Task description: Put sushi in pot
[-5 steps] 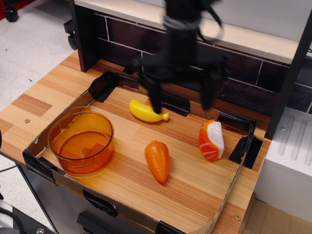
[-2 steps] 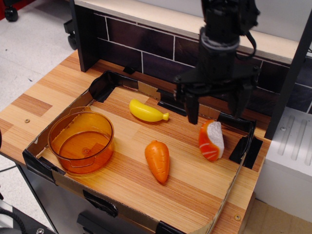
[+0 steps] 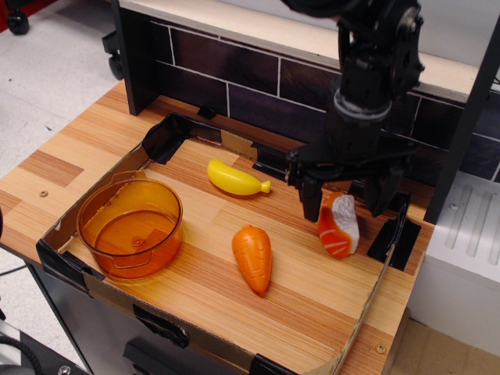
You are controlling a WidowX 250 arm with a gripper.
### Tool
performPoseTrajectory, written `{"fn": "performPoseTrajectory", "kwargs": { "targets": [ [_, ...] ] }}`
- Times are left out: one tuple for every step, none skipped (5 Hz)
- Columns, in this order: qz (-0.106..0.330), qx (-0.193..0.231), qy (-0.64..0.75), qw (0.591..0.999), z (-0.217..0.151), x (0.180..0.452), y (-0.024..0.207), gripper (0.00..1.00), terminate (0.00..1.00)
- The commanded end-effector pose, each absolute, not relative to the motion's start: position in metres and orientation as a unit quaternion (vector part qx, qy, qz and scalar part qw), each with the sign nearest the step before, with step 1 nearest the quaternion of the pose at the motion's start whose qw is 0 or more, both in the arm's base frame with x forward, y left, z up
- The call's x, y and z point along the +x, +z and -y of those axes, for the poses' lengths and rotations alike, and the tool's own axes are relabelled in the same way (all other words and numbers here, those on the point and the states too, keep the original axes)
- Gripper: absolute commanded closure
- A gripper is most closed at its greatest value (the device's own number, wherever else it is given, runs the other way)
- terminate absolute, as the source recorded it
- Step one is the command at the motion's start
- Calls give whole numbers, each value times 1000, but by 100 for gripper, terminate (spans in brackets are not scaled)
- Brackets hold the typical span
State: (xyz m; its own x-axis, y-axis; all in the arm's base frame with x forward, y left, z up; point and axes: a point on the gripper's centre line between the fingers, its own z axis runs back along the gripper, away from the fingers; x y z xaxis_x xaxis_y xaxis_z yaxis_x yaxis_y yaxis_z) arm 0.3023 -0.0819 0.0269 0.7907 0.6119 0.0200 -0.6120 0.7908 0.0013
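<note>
The sushi, an orange striped top on a white rice block, lies on its side at the right of the wooden tray floor. My black gripper hangs over its far end, open, with one finger left of it and one finger right of it, low near the board. The pot, a round translucent orange bowl, stands empty at the tray's front left corner, far from the gripper.
A yellow toy banana lies at the back middle. An orange toy carrot lies in the middle front. A low cardboard wall with black tape rims the tray. A dark tiled backsplash stands behind.
My gripper has moved right from above the banana and come down, so its open fingers now straddle the far end of the sushi. The toys and the pot have not moved.
</note>
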Motion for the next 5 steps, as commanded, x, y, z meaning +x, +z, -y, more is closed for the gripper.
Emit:
{"fn": "performPoseTrajectory", "kwargs": {
  "targets": [
    [22, 15, 323, 946, 79, 310, 27, 0, 0],
    [30, 8, 328, 944, 79, 309, 31, 100, 0],
    [30, 6, 323, 946, 78, 307, 36, 100, 0],
    [37, -13, 321, 946, 76, 300, 60, 100, 0],
    [62, -58, 325, 942, 74, 289, 109, 100, 0]
  ]
}}
